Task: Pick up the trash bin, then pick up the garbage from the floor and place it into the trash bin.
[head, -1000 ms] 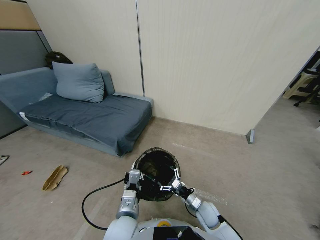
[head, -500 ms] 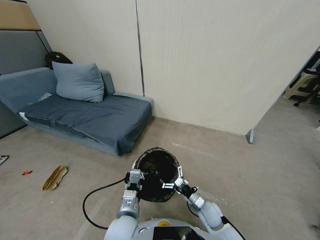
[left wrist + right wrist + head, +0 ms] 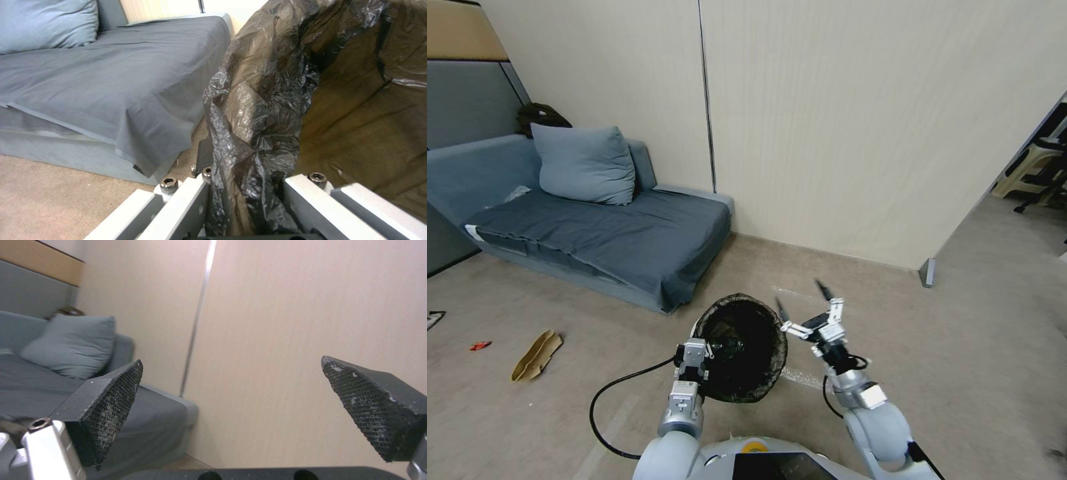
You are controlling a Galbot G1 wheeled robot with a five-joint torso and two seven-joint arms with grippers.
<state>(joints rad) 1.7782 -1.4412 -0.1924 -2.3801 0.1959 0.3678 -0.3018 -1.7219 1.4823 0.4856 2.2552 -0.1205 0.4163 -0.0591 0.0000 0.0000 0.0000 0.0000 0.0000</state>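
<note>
The trash bin (image 3: 740, 350), white and lined with a crinkled black bag (image 3: 267, 100), is off the floor and tilted with its mouth toward me. My left gripper (image 3: 706, 352) is shut on its near-left rim; in the left wrist view the fingers (image 3: 178, 206) clamp the folded bag. To the right of the bin, my right gripper (image 3: 800, 298) is raised and open, with nothing between its pads (image 3: 111, 400). Garbage lies on the floor far to the left: a tan curled piece (image 3: 537, 355) and a small red piece (image 3: 480, 345).
A blue-grey sofa (image 3: 627, 240) with a pillow (image 3: 584, 163) stands against the wall at the left. A black cable (image 3: 602, 400) hangs in a loop by my left arm. A partition end (image 3: 927, 272) and chairs (image 3: 1037, 167) are at the right, with open floor between.
My right gripper has left the bin's mouth and swung up and to the right, staying open. The bin stays held in my left gripper.
</note>
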